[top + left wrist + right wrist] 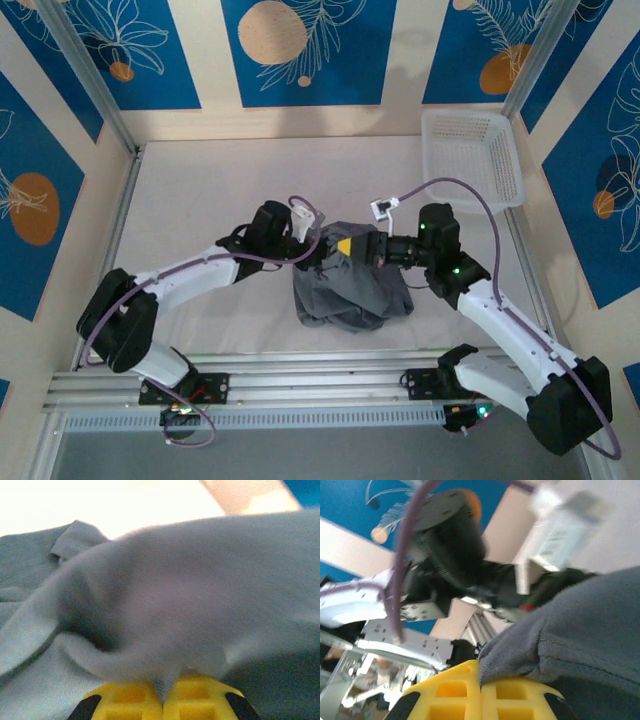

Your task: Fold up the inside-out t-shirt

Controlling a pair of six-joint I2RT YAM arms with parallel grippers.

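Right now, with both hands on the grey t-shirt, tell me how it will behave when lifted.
Probably floppy: the t-shirt lies bunched in soft folds and drapes above the left hand. Likely light, as its thin fabric fits inside the shut right hand. Lifted, it would likely sag and hang rather than hold its shape.

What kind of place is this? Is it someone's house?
Probably a robot practice booth, not a house: a left arm and right arm bolted to a metal rail, blue patterned panels walling the table, and a grey t-shirt between them.
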